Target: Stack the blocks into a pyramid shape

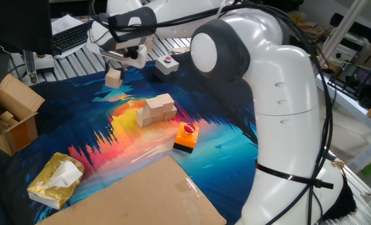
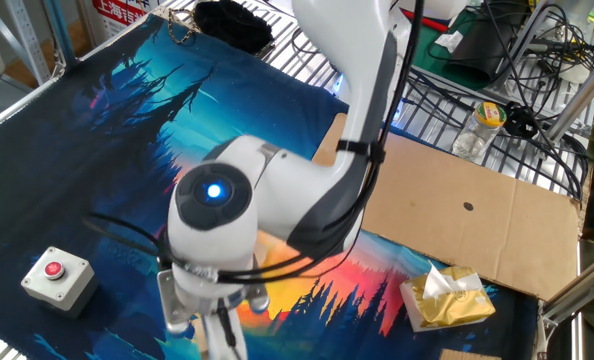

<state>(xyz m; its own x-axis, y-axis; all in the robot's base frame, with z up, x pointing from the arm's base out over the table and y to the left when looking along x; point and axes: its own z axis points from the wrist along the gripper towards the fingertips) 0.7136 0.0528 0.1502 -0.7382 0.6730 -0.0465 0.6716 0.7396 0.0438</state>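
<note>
My gripper [image 1: 115,74] is shut on one pale wooden block [image 1: 113,79] and holds it in the air above the far left of the printed cloth. The other pale blocks [image 1: 155,110] stand grouped in two layers at the cloth's middle, to the right of and nearer than the held block. In the other fixed view the gripper [image 2: 215,332] hangs at the bottom edge. There the arm hides the grouped blocks, and I cannot make out the held block.
An orange-and-black block with a red button [image 1: 186,136] sits right of the stack. A grey button box [image 1: 166,64] [image 2: 54,273] lies at the cloth's edge. There is an open cardboard box [image 1: 10,112] at the left, a cardboard sheet [image 1: 142,194] in front, and a yellow tissue pack [image 1: 55,179].
</note>
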